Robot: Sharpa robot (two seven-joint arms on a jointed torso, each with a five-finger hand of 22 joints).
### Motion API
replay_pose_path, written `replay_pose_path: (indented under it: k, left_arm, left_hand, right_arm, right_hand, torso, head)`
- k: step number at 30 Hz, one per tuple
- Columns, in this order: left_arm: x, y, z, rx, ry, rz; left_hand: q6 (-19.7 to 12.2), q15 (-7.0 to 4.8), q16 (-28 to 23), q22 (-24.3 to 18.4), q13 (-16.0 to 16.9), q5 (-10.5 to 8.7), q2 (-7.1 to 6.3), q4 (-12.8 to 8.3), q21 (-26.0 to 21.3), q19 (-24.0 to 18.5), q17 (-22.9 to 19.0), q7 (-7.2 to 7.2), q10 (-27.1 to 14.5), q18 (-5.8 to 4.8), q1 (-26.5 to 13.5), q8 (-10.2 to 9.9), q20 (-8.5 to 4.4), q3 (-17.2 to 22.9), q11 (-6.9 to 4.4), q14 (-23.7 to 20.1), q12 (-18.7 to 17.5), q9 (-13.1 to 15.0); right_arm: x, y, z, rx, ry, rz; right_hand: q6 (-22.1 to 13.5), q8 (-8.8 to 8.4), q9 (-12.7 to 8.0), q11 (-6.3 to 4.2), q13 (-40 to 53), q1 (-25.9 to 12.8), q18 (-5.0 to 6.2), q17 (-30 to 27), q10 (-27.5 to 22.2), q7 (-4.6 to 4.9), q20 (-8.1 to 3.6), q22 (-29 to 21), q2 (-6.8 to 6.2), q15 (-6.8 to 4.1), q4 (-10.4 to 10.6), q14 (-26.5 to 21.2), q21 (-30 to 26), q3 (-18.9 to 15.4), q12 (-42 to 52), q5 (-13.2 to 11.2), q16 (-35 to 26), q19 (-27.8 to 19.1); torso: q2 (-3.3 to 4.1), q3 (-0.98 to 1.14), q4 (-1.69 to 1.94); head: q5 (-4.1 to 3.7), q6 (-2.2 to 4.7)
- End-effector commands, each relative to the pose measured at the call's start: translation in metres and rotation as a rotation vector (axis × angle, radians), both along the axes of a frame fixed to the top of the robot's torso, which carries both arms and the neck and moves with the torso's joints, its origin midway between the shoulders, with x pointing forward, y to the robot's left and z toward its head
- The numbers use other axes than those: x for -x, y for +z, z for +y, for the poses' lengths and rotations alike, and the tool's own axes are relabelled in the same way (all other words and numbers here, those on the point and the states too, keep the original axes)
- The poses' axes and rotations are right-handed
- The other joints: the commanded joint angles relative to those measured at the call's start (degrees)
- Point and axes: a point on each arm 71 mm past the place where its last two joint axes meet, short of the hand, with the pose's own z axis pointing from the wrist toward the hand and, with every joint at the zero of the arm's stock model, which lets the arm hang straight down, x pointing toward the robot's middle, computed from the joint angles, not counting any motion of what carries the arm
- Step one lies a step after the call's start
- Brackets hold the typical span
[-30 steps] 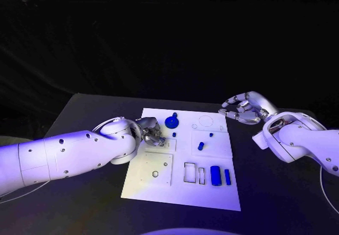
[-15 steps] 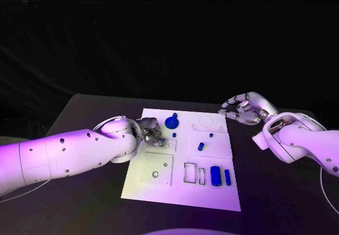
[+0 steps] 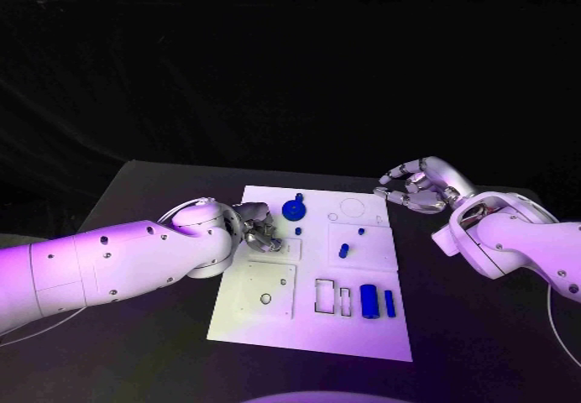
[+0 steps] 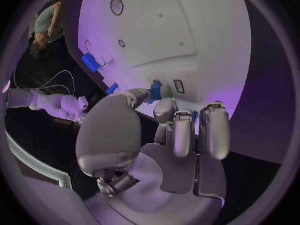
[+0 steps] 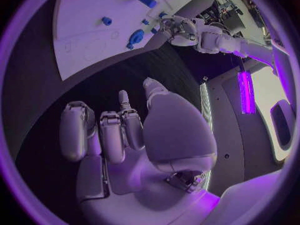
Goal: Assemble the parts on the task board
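Observation:
The white task board (image 3: 260, 315) lies mid-table. On it are a round blue knob (image 3: 295, 208), a small blue peg (image 3: 298, 230), a short blue piece (image 3: 344, 249) and two blue bars (image 3: 369, 300) at the near right. My left hand (image 3: 258, 228) hovers over the board's left edge with its fingers curled. In the left wrist view its thumb tip and a fingertip (image 4: 165, 106) grip another blue piece. My right hand (image 3: 418, 189) hangs off the board's far right corner, fingers loosely apart, holding nothing.
Empty slots (image 3: 327, 295) and a round hole (image 3: 265, 298) mark the board's near half. A circle outline (image 3: 353, 206) lies near its far edge. Black table (image 3: 158, 193) surrounds the board. The right wrist view shows the board (image 5: 87, 15) and the knob (image 5: 136, 36).

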Motion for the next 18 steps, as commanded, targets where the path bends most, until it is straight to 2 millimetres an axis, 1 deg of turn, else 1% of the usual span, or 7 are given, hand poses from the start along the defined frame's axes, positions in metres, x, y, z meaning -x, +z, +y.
replay_pose_path:
  k: [1, 7, 8, 9, 11, 18]
  left_arm:
    - [0.0062, -0.0142, 0.0019, -0.053, -0.007, 0.083]
    - [0.0067, -0.0138, 0.0014, -0.05, -0.008, 0.081]
    - [0.0068, -0.0137, 0.0013, -0.049, -0.007, 0.081]
    - [0.0069, -0.0136, 0.0013, -0.049, -0.007, 0.081]
    - [0.0069, -0.0136, 0.0013, -0.048, -0.006, 0.08]
    - [0.0069, -0.0135, 0.0013, -0.048, -0.005, 0.08]
  left_hand:
    - [0.0, 0.1, 0.2, 0.4, 0.0, -0.22, 0.45, -8.2, 0.3, 0.6, 15.1, -0.29, -0.2, -0.51, 0.9, 0.2, 0.06, 8.0, 0.08, 6.1, -0.2, 0.1]
    - [0.0, 0.1, 0.2, 0.4, 0.1, -0.22, 0.55, -8.1, 0.3, 0.6, 15.1, -0.29, -0.1, -0.51, 0.8, 0.2, 0.06, 8.0, 0.09, 6.1, -0.2, 0.1]
    - [0.0, 0.1, 0.2, 0.4, 0.1, -0.22, 0.55, -8.1, 0.3, 0.6, 15.1, -0.29, -0.1, -0.51, 0.8, 0.2, 0.06, 8.0, 0.09, 6.1, -0.2, 0.1]
    - [0.0, 0.1, 0.2, 0.4, 0.1, -0.22, 0.55, -8.1, 0.3, 0.6, 15.1, -0.29, -0.1, -0.51, 0.8, 0.2, 0.06, 8.0, 0.09, 6.1, -0.2, 0.1]
    - [0.1, 0.1, 0.2, 0.5, 0.1, -0.21, 0.61, -8.1, 0.3, 0.6, 15.1, -0.3, -0.1, -0.51, 0.8, 0.2, 0.07, 8.0, 0.09, 6.1, -0.1, 0.1]
    - [0.1, 0.1, 0.2, 0.5, 0.2, -0.2, 0.71, -8.0, 0.3, 0.6, 15.1, -0.31, -0.1, -0.51, 0.8, 0.2, 0.07, 8.0, 0.08, 6.1, 0.0, 0.0]
  right_arm:
    - [0.0006, -0.0005, 0.0017, 0.008, 0.018, -0.001]
    - [0.0004, -0.0008, 0.0014, 0.009, 0.017, -0.001]
    - [0.0004, -0.0008, 0.0014, 0.009, 0.017, 0.0]
    - [0.0004, -0.0009, 0.0014, 0.009, 0.016, 0.0]
    - [0.0004, -0.0011, 0.0014, 0.009, 0.017, 0.0]
    - [0.0005, -0.0015, 0.0015, 0.009, 0.017, 0.0]
  right_hand:
    - [-0.2, 0.25, 0.1, -0.24, 7.3, -0.6, 0.35, 8.6, 0.0, -0.06, -0.35, 5.6, -0.02, -0.25, 0.0, 4.5, -0.2, -0.4, -0.1, -0.1, -0.3, 0.0]
    - [-0.2, 0.25, 0.1, -0.24, 7.3, -0.6, 0.35, 8.6, 0.0, -0.06, -0.35, 5.6, -0.02, -0.25, 0.0, 4.5, -0.2, -0.4, -0.1, -0.1, -0.3, 0.0]
    - [-0.2, 0.25, 0.1, -0.24, 7.3, -0.6, 0.35, 8.6, 0.0, -0.06, -0.35, 5.6, -0.02, -0.25, 0.0, 4.5, -0.2, -0.4, -0.1, -0.1, -0.3, 0.0]
    - [-0.2, 0.25, 0.1, -0.24, 7.3, -0.6, 0.35, 8.6, 0.0, -0.06, -0.35, 5.6, -0.02, -0.25, 0.0, 4.5, -0.2, -0.4, -0.1, -0.1, -0.3, 0.0]
    - [-0.2, 0.25, 0.1, -0.24, 7.3, -0.6, 0.35, 8.6, 0.0, -0.06, -0.35, 5.6, -0.02, -0.25, 0.0, 4.5, -0.2, -0.4, -0.1, -0.1, -0.3, 0.0]
    - [-0.2, 0.31, 0.1, -0.25, 7.2, -0.9, 0.39, 8.5, 0.0, -0.07, -0.37, 5.5, 0.08, -0.26, 0.0, 4.5, -0.3, -0.4, -0.2, -0.1, -0.3, 0.0]
  torso:
    - [0.01, 0.01, 0.01]
    - [-0.02, -0.01, 0.02]
    - [-0.01, -0.01, 0.01]
    - [-0.01, 0.0, 0.0]
    - [-0.03, -0.01, 0.0]
    - [-0.01, 0.01, 0.02]
  head:
    - [-0.04, 0.02]
    - [0.03, -0.05]
    - [-0.02, 0.12]
    - [-0.04, 0.03]
    - [0.01, 0.18]
    - [0.03, 0.22]
